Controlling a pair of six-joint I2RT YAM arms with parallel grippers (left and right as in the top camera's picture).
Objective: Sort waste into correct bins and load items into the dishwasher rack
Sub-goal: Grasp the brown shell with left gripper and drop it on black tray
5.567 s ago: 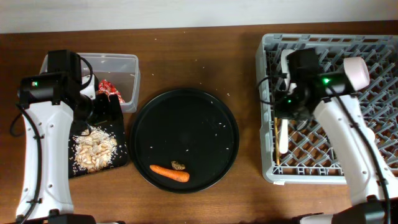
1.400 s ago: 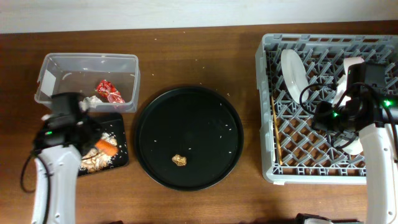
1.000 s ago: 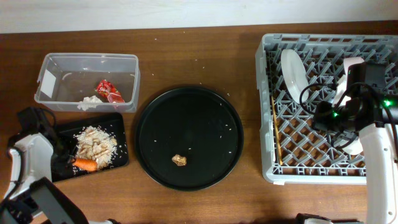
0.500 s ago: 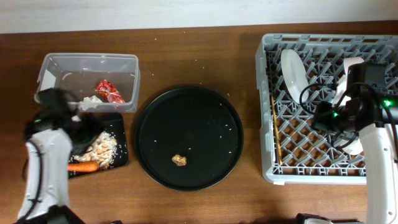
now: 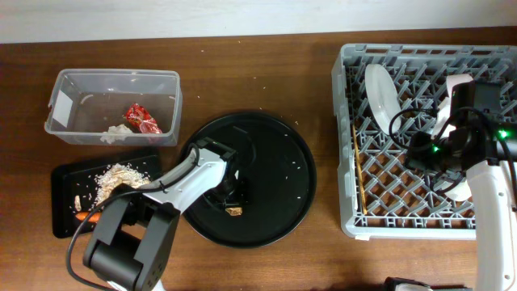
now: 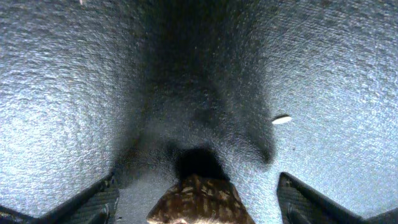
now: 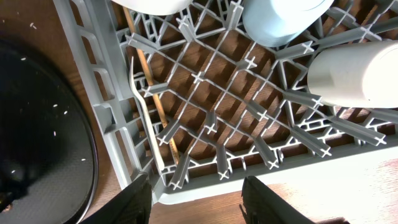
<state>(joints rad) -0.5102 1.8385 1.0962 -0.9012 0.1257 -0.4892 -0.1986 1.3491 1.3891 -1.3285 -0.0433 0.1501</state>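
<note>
On the large round tray (image 5: 275, 162) in the middle of the counter (image 5: 242, 73), the small brown lump (image 5: 234, 210) lies alone near the front edge, with only a few stray rice grains (image 6: 281, 119) around it. The left fingers (image 6: 93, 204) stand spread wide on either side of it and low to the tray, touching nothing as far as the left wrist view shows. The lump looks light, rough and mottled, probably a bit of cooked food, so it is likely soft or crumbly rather than stiff. A gentle pinch across its widest middle seems best, because too hard a squeeze could break it or smear it on the tray. It is small and sits flat on a textured surface, so the fingertips probably need to come nearly down to the tray floor to get around it rather than skid over the top. It most likely belongs in the shallow black tray (image 5: 65, 194), where the food scraps (image 5: 113, 176) and the carrot (image 5: 87, 217) lie, not in the clear tub (image 5: 117, 73) with the red wrapper (image 5: 141, 119) and tissue (image 5: 113, 133). The right fingers (image 7: 134, 202) hang apart and empty over the front of the rack (image 5: 347, 145).
</note>
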